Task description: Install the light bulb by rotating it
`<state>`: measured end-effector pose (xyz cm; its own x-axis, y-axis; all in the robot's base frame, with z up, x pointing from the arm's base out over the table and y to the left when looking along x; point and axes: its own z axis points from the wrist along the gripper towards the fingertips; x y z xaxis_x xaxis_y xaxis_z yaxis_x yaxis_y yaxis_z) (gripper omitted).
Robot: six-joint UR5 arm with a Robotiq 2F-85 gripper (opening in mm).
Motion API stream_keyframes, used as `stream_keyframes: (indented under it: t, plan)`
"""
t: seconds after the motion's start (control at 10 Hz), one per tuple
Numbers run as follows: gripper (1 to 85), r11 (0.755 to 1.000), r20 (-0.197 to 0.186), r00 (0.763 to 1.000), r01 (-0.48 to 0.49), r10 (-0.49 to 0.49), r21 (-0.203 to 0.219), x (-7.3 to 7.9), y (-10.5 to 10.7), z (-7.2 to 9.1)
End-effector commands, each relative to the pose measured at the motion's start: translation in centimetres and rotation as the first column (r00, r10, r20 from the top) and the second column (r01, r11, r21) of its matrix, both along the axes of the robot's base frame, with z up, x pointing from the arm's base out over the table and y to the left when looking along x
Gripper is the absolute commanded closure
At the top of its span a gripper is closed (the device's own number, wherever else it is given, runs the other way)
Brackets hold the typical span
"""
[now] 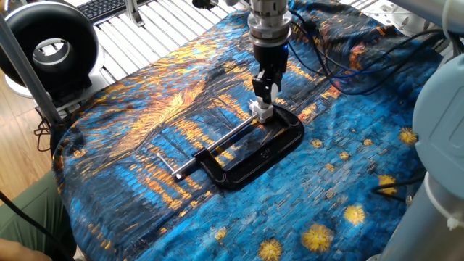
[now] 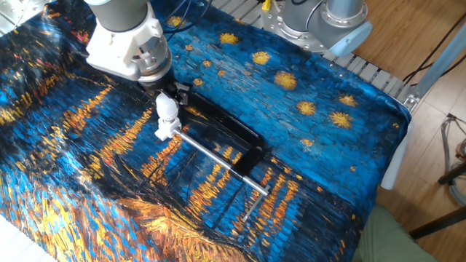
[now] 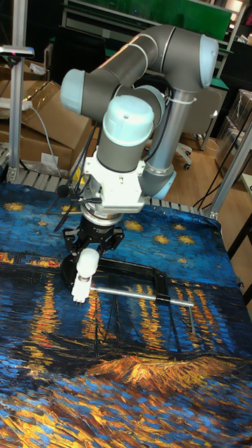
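The gripper [image 2: 166, 100] points straight down over one end of the black C-clamp [image 1: 250, 156], its fingers closed around the light bulb [image 2: 167, 108]. The bulb stands upright with its neck in the small white socket block [image 2: 166, 130], which sits against the clamp's screw rod [image 2: 218, 159].

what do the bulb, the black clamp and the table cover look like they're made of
Light bulb: matte white globe, frosted glass or plastic; no glare shows. C-clamp: probably cast metal painted glossy black, with a bare silvery steel screw rod. Cloth: printed fabric, judging by its wrinkles and soft folds.
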<state>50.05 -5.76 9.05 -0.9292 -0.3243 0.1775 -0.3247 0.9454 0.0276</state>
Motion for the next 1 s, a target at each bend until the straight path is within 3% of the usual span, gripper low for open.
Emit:
stream_keyframes:
  t: [0.0,0.1,0.9]
  plan:
    - [54.0,0.998,-0.009,0.998,-0.059,0.059,0.032,0.02,0.22,0.00]
    - [48.7,0.996,-0.012,0.996,-0.083,0.083,0.036,0.00,-0.33,-0.07]
    - [36.0,0.991,0.005,0.994,-0.111,0.111,0.081,0.30,0.10,-0.25]
